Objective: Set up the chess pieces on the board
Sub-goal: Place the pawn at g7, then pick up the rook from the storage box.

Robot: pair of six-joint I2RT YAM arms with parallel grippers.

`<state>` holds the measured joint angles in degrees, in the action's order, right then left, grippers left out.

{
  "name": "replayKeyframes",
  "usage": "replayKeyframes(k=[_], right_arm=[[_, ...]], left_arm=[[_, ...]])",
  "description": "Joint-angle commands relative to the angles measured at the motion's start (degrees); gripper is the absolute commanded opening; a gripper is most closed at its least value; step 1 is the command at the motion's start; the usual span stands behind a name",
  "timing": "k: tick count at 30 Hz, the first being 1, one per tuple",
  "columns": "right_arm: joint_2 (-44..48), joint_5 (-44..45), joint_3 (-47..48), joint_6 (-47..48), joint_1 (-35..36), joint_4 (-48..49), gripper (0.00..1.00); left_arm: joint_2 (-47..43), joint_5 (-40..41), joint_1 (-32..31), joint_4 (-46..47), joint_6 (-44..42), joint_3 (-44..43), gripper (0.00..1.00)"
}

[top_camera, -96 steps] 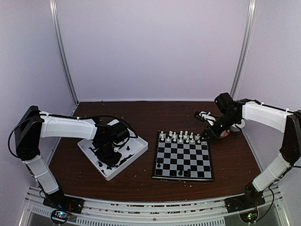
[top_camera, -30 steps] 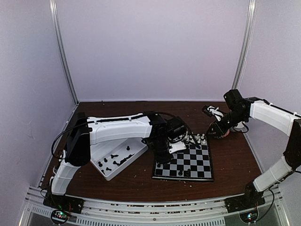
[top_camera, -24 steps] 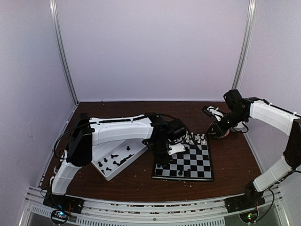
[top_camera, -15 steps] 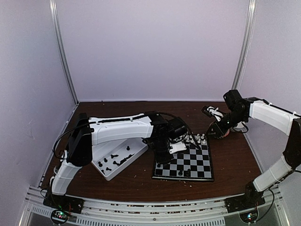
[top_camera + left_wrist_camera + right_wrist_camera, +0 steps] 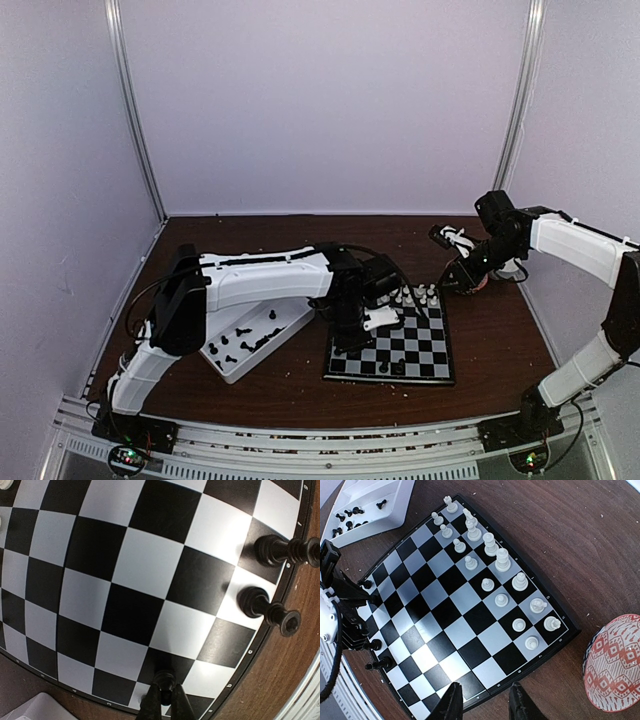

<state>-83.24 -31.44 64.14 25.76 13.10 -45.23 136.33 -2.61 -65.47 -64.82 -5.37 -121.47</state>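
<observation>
On the dark brown wooden tabletop [image 5: 300, 240], right of centre, lies the square chessboard of black and silvery-white checks with a thin black border [image 5: 420, 350]. At its near-left corner the left gripper [image 5: 164, 695] is pinched shut on one tiny black plastic chess piece [image 5: 164, 679], held upright right down at a square of the second row from the near edge; whether its foot touches the board cannot be told. Another black piece stands beside it, and two more stand free along the near edge row, a few squares off. The rest of the black pieces [image 5: 240, 345] lie loose in a white rectangular plastic tray [image 5: 290, 325] just left of the board.

Along the far two rows stand the small white chess pieces [image 5: 490, 542], all upright. The right gripper [image 5: 485, 700] hangs above the board's far-right corner, its fingers partly apart with nothing between them. Beside that corner sits a red-and-white patterned bowl [image 5: 612, 665].

The wood is matt, scattered with pale specks. Pale lilac walls [image 5: 330, 110] close the table in on three sides, with slim metal posts [image 5: 135, 110] in the back corners.
</observation>
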Motion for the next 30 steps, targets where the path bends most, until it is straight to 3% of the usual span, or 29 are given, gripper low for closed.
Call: replayKeyframes(k=[1, 11, 19, 23, 30], right_arm=[[-0.48, -0.99, -0.49, 0.79, -0.26, -0.27, 0.33], [-0.52, -1.16, -0.36, 0.88, -0.18, -0.38, 0.33], [-0.68, -1.21, -0.35, 0.87, -0.18, -0.37, 0.33], [-1.02, -1.13, -0.29, 0.94, -0.18, -0.46, 0.33], [-1.61, -1.57, 0.13, 0.8, -0.14, -0.47, 0.33]], left_arm=[[0.56, -0.69, -0.36, -0.31, -0.47, -1.02, 0.0], [-0.79, 1.43, -0.36, 0.88, -0.17, -0.92, 0.17], [-10.47, 3.51, -0.32, 5.34, -0.43, 0.83, 0.3], [-20.49, 9.52, 0.36, 10.04, 3.84, 10.3, 0.31], [-35.94, 20.09, 9.8, 10.49, 25.34, 34.08, 0.28]])
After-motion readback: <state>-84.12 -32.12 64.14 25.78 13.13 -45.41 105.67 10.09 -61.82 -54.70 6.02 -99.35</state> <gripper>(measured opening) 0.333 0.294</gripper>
